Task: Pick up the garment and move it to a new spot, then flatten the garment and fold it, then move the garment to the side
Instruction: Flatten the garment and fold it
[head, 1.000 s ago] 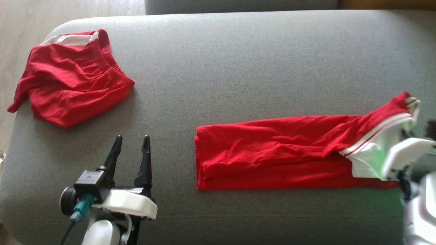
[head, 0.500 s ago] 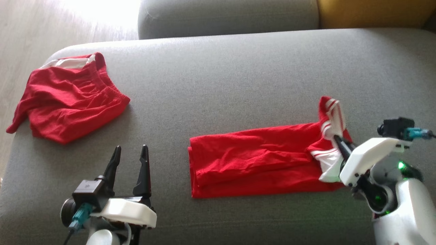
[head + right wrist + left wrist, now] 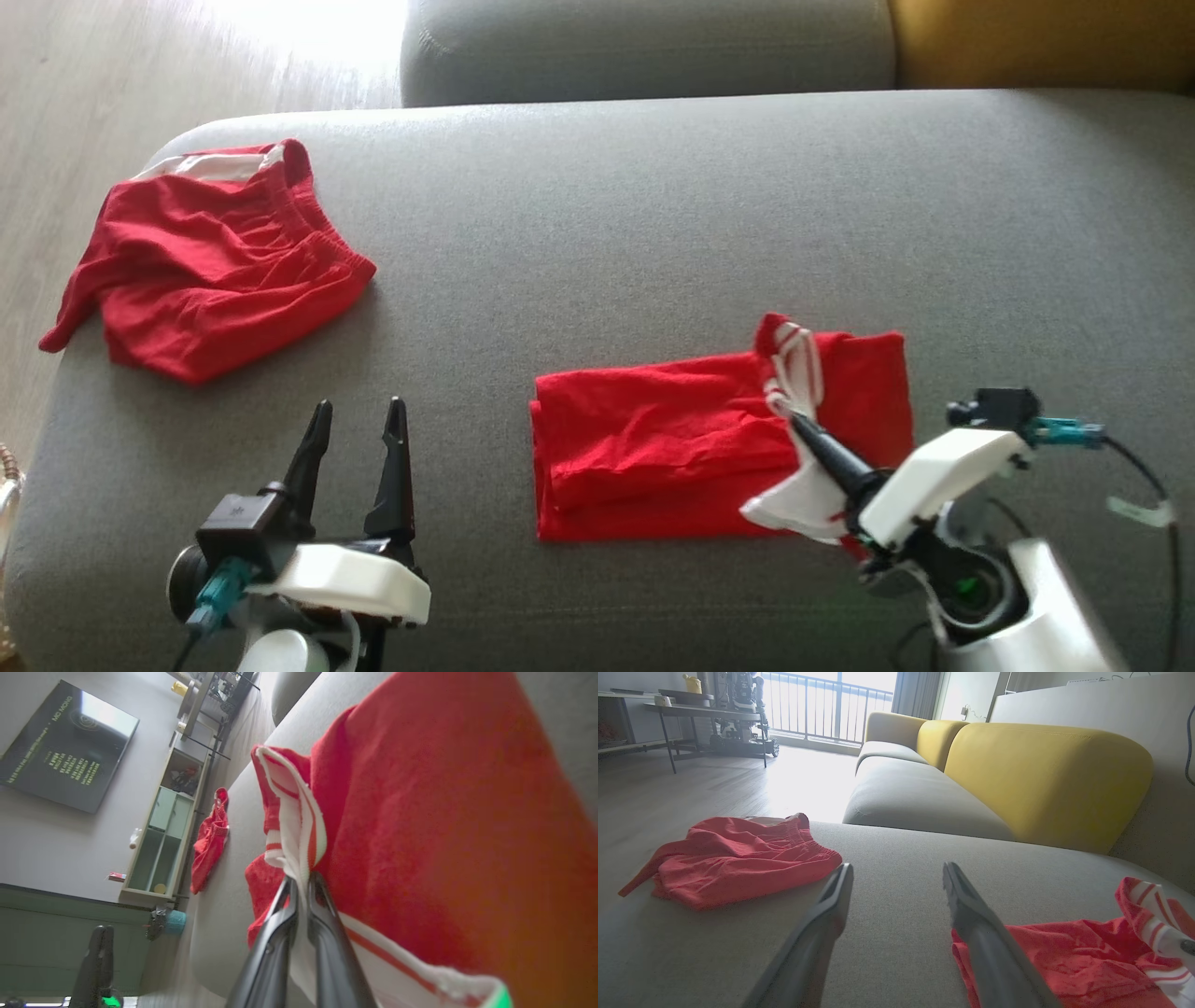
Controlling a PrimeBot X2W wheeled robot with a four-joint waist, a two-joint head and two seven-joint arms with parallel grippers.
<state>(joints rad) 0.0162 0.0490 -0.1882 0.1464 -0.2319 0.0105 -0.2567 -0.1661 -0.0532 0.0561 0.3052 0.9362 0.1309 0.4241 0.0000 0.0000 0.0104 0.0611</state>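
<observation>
The garment (image 3: 653, 448) is a red piece with a white striped band, lying folded on the grey sofa seat (image 3: 653, 215) right of centre. My right gripper (image 3: 798, 425) is shut on the striped band and holds that end lifted over the garment's right part. In the right wrist view the two fingers pinch the white and red band at my right gripper (image 3: 299, 879), with the garment's red cloth (image 3: 420, 812) spread beyond. My left gripper (image 3: 359, 406) stands open and empty at the lower left, apart from the garment (image 3: 1045, 956); its open fingers frame only bare grey seat.
Another crumpled pair of red shorts (image 3: 215, 271) lies at the seat's far left corner, also seen as red shorts (image 3: 738, 858). Wooden floor (image 3: 75, 93) lies past the left edge. A yellow backrest (image 3: 1041, 774) rises behind the seat.
My right gripper has carried the garment's striped end from the far right leftward over the rest, so the garment looks shorter. The head camera shifted. The left gripper stayed put.
</observation>
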